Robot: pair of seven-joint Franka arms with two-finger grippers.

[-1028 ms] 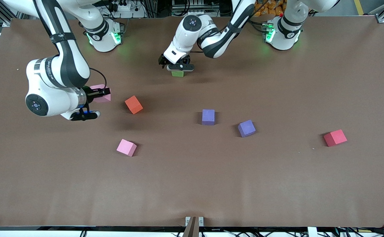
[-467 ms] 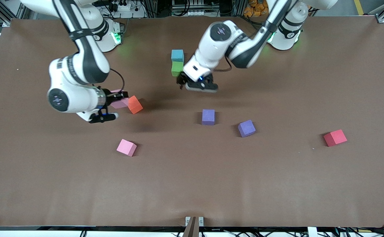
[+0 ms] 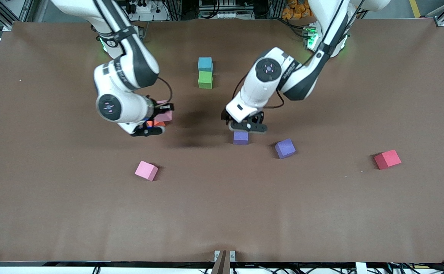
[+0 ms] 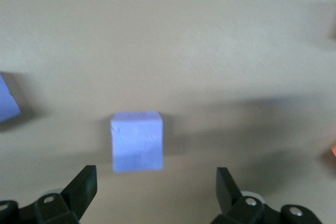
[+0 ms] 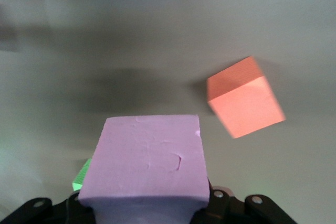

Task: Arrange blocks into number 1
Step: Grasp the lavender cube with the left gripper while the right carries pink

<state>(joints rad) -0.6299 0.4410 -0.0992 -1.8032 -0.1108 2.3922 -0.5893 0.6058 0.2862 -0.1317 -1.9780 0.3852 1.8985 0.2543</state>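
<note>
Directly under the left hand, fingers spread wide: small matte purple foam cube sitting square on the brown tabletop, framed between the two fingertips in the left wrist view. Probably lined up for a straddling grasp; not yet touched.

Clamped in the right hand: pink foam cube, held clear of the tabletop, just above the orange foam cube. Likely in transit toward the column.

Well clear of both hands, toward the robot bases: light blue foam cube touching green foam cube, edge to edge in a straight line. Judged to be the start of the stroke of the "1".

Loose, not yet placed: second pink foam cube, tilted second purple foam cube beside the left hand, red foam cube out toward the left arm's end.

Two of eight placed, so early stage.
</note>
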